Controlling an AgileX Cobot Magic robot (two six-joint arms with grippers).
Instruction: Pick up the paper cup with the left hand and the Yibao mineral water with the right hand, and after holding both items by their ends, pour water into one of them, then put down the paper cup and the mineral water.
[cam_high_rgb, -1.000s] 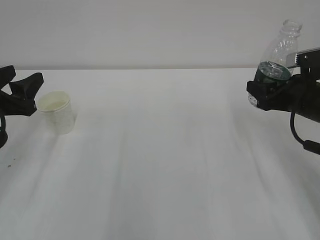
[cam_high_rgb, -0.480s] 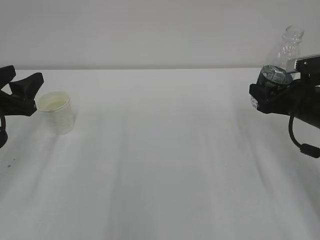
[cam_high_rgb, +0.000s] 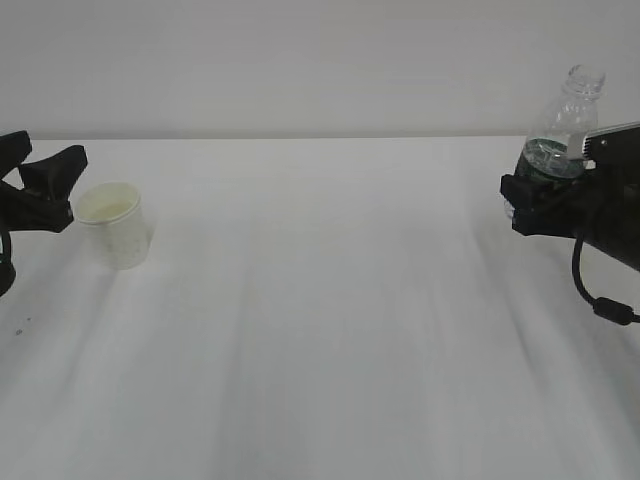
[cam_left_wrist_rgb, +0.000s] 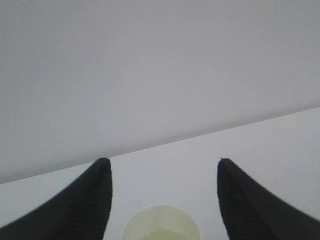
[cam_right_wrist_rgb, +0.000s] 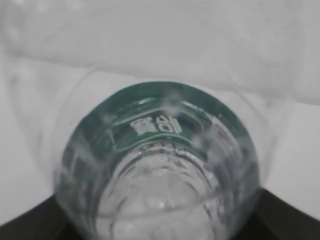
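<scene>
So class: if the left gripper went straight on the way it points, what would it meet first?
The paper cup: it sits just ahead of the left gripper, centred between the open fingers. Depth is unclear, but nothing else shows in that line.

Left hand (cam_high_rgb: 45, 185) spread, right hand (cam_high_rgb: 545, 195) clamped.

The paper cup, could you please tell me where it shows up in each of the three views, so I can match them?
Exterior view: the paper cup stands on the table at far left, just right of the left gripper.
Left wrist view: bottom centre, only its rim showing between the two black fingers.
Right wrist view: not in it.
Shared landmark: the table's far edge against the wall.
</scene>
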